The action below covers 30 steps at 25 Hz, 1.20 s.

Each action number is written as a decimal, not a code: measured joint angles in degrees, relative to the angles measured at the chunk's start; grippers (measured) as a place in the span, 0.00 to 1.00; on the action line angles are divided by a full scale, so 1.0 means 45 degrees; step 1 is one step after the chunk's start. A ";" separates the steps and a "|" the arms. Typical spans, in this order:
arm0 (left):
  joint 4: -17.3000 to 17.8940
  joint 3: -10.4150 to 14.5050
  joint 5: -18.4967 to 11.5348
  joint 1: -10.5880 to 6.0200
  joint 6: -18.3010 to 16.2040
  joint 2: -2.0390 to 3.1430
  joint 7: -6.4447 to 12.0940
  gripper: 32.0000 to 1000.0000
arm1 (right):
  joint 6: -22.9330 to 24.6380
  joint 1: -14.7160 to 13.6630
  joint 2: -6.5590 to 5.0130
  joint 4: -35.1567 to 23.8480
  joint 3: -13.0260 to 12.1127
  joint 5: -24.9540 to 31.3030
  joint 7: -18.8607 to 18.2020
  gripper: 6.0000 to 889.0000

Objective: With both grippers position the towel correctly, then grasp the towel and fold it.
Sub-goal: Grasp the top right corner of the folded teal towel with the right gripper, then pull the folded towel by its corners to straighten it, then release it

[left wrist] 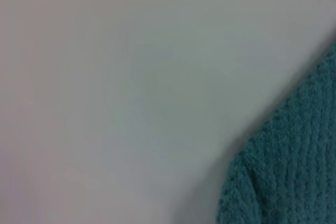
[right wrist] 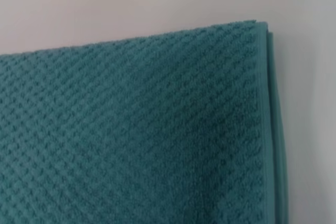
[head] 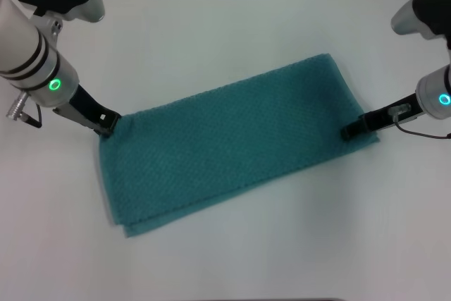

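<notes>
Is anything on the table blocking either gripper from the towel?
Nothing visible does. The left gripper is already at the towel's left corner and the right gripper at its right short edge; only bare white table surrounds the cloth.

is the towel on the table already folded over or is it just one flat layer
Folded over. The towel lies flat in two layers: a lower layer's edge shows past the top one at the near-left corner and in the right wrist view.

The head camera is looking down on the whole towel [head: 232, 139] and table [head: 211, 19]; both wrist cameras are hovering close, each sharing 1 towel corner with it.
</notes>
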 joint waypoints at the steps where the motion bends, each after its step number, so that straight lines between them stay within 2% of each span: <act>1: 0.0000 0.0000 0.0000 0.0004 -0.0001 0.0000 0.0000 0.03 | 0.0000 0.0001 0.0002 0.0001 -0.0002 0.0001 0.0001 0.74; 4: 0.0000 0.0000 0.0000 0.0028 0.0000 0.0000 0.0000 0.03 | 0.0032 0.0016 0.0006 -0.0009 -0.0004 0.0008 0.0001 0.70; 7: 0.0000 0.0000 0.0000 0.0036 0.0000 0.0000 0.0003 0.03 | 0.0122 0.0039 0.0009 -0.0044 -0.0005 0.0012 0.0001 0.62; 13: 0.0000 0.0000 0.0000 0.0077 0.0001 0.0017 0.0020 0.04 | 0.0342 0.0089 -0.0032 -0.0098 -0.0005 0.0035 0.0002 0.40; 18: 0.0000 0.0000 0.0000 0.0083 0.0001 0.0025 0.0021 0.04 | 0.0475 0.0081 -0.0071 -0.0123 -0.0005 0.0069 0.0002 0.17; 23: -0.0001 -0.0008 0.0000 0.0103 -0.0052 0.0075 0.0014 0.04 | 0.0910 0.0021 -0.0085 -0.0134 -0.0004 0.0050 -0.0113 0.13; 30: 0.0022 -0.0080 0.0002 0.0123 -0.0112 0.0103 0.0075 0.05 | 0.1990 -0.0079 -0.0092 -0.0159 0.0030 0.0026 -0.0646 0.14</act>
